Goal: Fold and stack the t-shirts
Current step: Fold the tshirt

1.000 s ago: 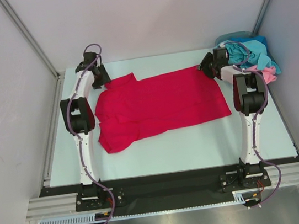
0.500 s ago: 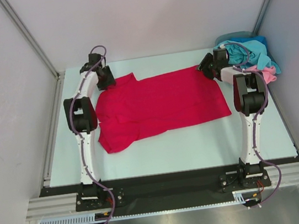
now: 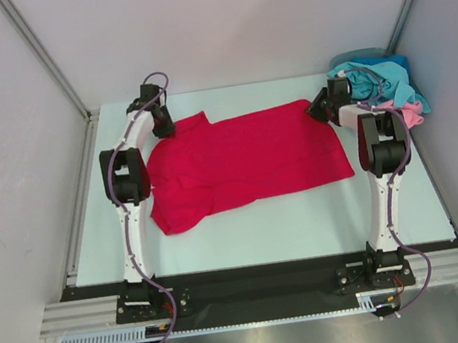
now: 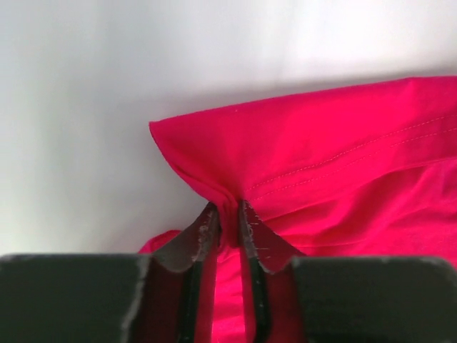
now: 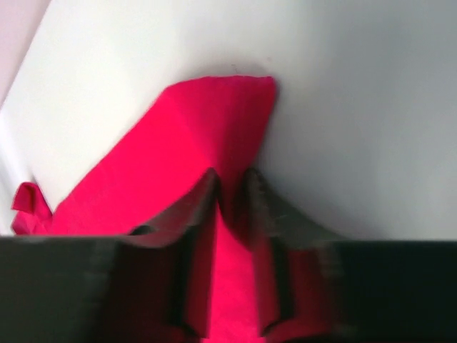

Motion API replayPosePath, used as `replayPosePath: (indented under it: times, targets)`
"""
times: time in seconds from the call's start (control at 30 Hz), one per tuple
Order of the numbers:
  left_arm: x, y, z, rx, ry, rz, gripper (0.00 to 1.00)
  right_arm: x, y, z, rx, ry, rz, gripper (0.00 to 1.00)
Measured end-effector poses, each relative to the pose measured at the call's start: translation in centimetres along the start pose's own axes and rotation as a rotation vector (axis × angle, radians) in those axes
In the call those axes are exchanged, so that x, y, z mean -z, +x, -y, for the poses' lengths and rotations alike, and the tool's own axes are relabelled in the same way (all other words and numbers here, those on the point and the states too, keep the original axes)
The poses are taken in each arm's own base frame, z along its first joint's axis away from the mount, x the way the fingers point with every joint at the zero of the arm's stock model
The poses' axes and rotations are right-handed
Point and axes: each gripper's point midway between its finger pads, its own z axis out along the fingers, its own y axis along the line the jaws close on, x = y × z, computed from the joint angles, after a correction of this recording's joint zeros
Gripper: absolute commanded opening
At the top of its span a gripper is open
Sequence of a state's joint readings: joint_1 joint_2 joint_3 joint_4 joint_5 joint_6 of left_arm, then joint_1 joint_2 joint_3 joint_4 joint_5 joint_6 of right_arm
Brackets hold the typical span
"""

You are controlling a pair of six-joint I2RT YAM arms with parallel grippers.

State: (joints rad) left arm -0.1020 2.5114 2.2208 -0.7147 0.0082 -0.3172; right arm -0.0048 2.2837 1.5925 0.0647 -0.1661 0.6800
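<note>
The crimson red t-shirt (image 3: 244, 156) lies spread flat across the middle of the table, and its folded corners show in the wrist views (image 4: 321, 150) (image 5: 186, 136). My left gripper (image 3: 163, 128) (image 4: 228, 214) is at the shirt's far left corner, shut on a pinched ridge of red cloth. At the far right corner my right gripper (image 3: 320, 110) (image 5: 233, 182) is likewise shut on the red cloth. A teal-blue t-shirt (image 3: 378, 78) and a light pink t-shirt (image 3: 410, 114) lie bunched in a heap at the back right.
The blue-grey basket (image 3: 355, 57) holds the heap beside the right wall. The right arm's elbow (image 3: 382, 146) stands close to the heap. Pale table (image 3: 287, 223) shows in front of the shirt. A metal frame post (image 3: 54, 77) runs along the left wall.
Both grippers have closed onto the red shirt's far corners. The left gripper has moved a little to the right, onto the cloth's edge.
</note>
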Motion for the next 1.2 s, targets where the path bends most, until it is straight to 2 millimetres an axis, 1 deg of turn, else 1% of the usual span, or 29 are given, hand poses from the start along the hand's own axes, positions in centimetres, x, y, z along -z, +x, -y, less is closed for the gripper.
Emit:
replayPosePath:
  times: [0.03,0.07,0.13,0.17,0.4,0.53,0.77,0.93,1.2]
  targets:
    - [0.0,0.0,0.0,-0.003,-0.003,0.001,0.15,0.0,0.1,0.2,-0.002,0.005,-0.001,0.05]
    - [0.0,0.0,-0.1,-0.003,-0.005,0.002,0.12,0.0,0.2,0.4,-0.002,0.01,-0.003,0.0]
    - [0.1,0.0,-0.1,-0.003,-0.006,0.002,0.02,0.0,0.2,0.7,-0.004,0.02,-0.003,0.0]
    - [0.1,0.0,-0.2,-0.002,-0.009,0.004,0.0,0.0,0.2,0.8,-0.005,0.024,-0.001,0.0]
    - [0.7,0.3,-0.5,-0.009,-0.04,0.008,0.0,0.0,0.0,1.0,0.007,0.036,0.009,0.0]
    - [1.7,0.1,-0.8,-0.01,-0.06,0.019,0.0,0.0,0.1,1.2,0.023,0.034,0.017,0.0]
    - [4.6,-2.4,-0.6,-0.007,-0.074,0.1,0.0,0.2,0.1,1.4,0.028,0.035,0.029,0.0]
    - [6.3,-3.4,-0.4,0.004,-0.073,0.139,0.0,0.7,0.2,1.6,0.031,0.047,0.04,0.0]
    - [7.1,-3.0,-0.5,0.017,-0.071,0.141,0.0,1.2,0.2,0.4,0.062,0.04,0.061,0.0]
